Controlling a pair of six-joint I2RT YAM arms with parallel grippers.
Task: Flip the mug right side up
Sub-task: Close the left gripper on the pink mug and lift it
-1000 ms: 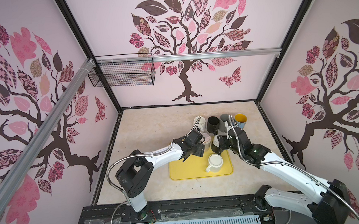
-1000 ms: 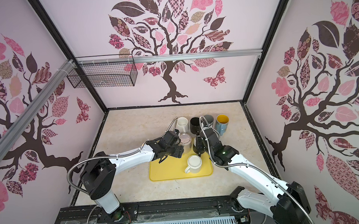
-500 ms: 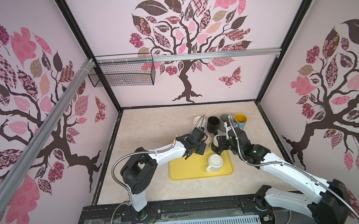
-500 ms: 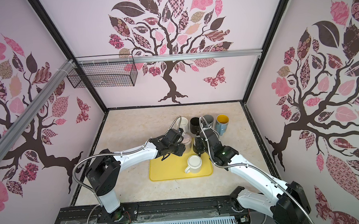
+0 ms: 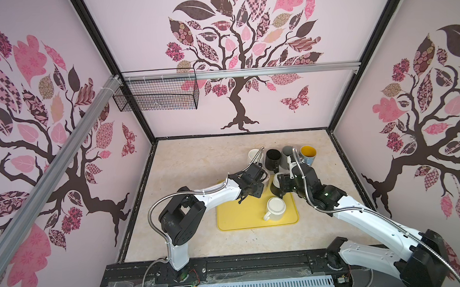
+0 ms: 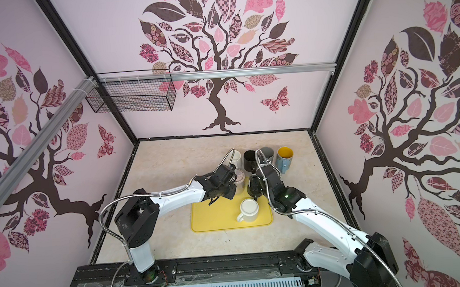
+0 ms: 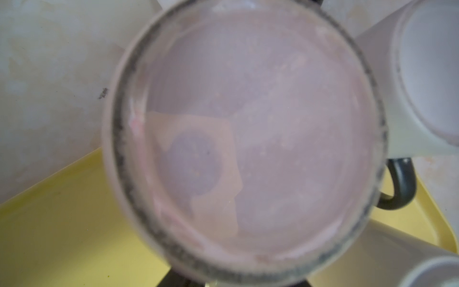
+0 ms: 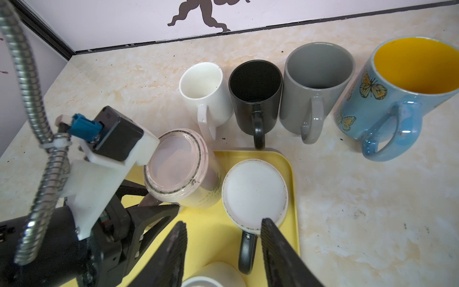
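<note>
**A:** Left end effector (image 6: pixel 235 183) straddles the upside-down pink mug (image 8: pixel 178 169), far-left corner of the yellow tray (image 8: pixel 293 198) on the surface (image 8: pixel 347 198). Clamped?

**B:** Cannot tell! Further right, the right end effector (image 8: pixel 223 227) hovers, jaws apart, over the inverted black-handled mug (image 8: pixel 253 193).

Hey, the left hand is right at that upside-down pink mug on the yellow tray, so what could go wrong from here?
1. The pink mug stands crowded close beside the upside-down black-handled mug, with the upright white mug just beyond. Turning it over may knock either one.
2. The left hand and the open right hand are close together over the yellow tray, so they might collide during the flip.
</note>
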